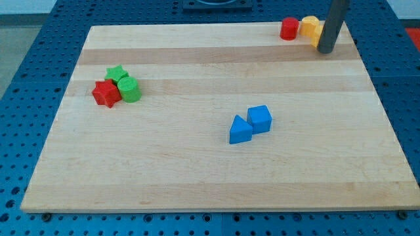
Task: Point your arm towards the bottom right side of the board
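Note:
My tip (325,50) rests on the wooden board (197,170) at the view's top right corner. It stands just right of two yellow blocks (311,29), partly hiding one of them, and a red cylinder (289,29) sits left of those. A blue triangular block (240,130) and a blue cube (260,119) touch each other near the board's middle, far below and left of the tip. At the view's left, a red star (105,94), a green star (117,74) and a green cylinder (129,89) cluster together.
The board lies on a blue perforated table (26,98). The rod's dark shaft (335,19) rises out of the view's top edge.

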Action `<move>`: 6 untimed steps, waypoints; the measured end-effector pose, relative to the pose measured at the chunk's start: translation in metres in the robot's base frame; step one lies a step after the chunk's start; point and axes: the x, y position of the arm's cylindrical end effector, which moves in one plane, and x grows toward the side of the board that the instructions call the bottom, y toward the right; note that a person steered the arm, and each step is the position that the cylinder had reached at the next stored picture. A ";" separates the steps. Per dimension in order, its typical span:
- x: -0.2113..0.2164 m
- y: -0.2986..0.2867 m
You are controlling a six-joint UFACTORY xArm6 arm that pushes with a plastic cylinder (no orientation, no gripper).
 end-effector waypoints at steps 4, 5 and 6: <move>0.189 0.000; 0.216 -0.011; 0.218 -0.012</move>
